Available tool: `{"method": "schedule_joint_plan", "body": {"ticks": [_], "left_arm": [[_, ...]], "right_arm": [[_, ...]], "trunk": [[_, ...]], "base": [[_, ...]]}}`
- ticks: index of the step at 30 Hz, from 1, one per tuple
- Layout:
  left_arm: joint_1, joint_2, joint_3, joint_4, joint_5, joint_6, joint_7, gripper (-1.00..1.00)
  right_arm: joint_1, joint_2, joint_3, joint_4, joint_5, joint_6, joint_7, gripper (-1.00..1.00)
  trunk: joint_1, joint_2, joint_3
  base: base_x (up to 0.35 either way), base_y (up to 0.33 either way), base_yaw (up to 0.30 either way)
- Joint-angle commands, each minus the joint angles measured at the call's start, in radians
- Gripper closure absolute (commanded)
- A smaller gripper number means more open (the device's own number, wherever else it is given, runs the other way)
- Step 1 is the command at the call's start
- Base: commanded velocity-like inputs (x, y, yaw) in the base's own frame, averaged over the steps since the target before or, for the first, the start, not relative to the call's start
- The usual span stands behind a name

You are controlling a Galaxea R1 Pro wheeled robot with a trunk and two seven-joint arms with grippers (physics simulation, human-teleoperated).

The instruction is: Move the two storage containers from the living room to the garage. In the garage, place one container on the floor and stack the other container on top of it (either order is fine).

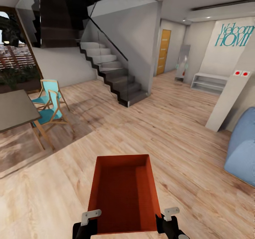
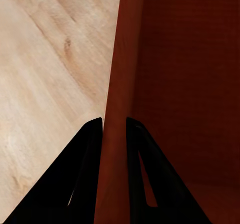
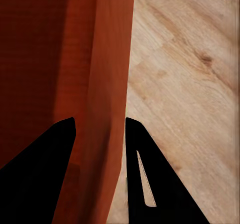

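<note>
Squarely between left claw (image 1: pixel 91 216) and right claw (image 1: pixel 166 213), orange-red container (image 1: pixel 122 193)

Light wood-plank floor (image 1: pixel 148 125) runs back to a grey staircase with glass balustrade (image 1: pixel 113 72). Two turquoise wooden-framed chairs (image 1: pixel 49 104) stand beside a grey tabletop (image 1: pixel 14 109). An orange door (image 1: pixel 163 51) and white low shelf (image 1: pixel 209 83) stand beyond.

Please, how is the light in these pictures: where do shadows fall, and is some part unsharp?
Head view: soft shadow on the wood floor under the chairs; the staircase glass reflects darkly. Left wrist view: the storage container interior is dim, the end effector fingers plain black. Right wrist view: the floor grain looks slightly soft.
</note>
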Motion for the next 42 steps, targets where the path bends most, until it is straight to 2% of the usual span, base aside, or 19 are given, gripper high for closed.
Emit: {"method": "schedule_joint_plan", "body": {"ticks": [1, 14, 36, 42], "left_arm": [[-0.001, -0.003, 0.002, -0.004, -0.019, 0.009, 0.012, 1.0], [0.0, -0.003, 0.002, -0.003, -0.019, 0.009, 0.012, 1.0], [0.0, -0.003, 0.002, -0.003, -0.019, 0.009, 0.012, 1.0], [0.0, -0.003, 0.004, -0.003, -0.019, 0.009, 0.009, 1.0]], "right_arm": [[0.0, 0.017, -0.008, 0.001, 0.007, -0.003, 0.017, 1.0], [0.0, 0.017, -0.006, -0.002, 0.007, -0.001, 0.015, 1.0], [0.0, 0.017, -0.009, -0.001, 0.005, 0.004, 0.014, 1.0], [0.0, 0.017, -0.009, -0.001, 0.005, 0.003, 0.014, 1.0]], "trunk": [[0.001, -0.002, -0.002], [0.001, -0.002, -0.002], [0.001, -0.002, -0.002], [0.001, -0.002, -0.002]], "base": [[0.325, 0.0, -0.265], [0.325, 0.0, -0.062], [0.325, 0.0, -0.254], [0.187, 0.0, -0.045]]}}
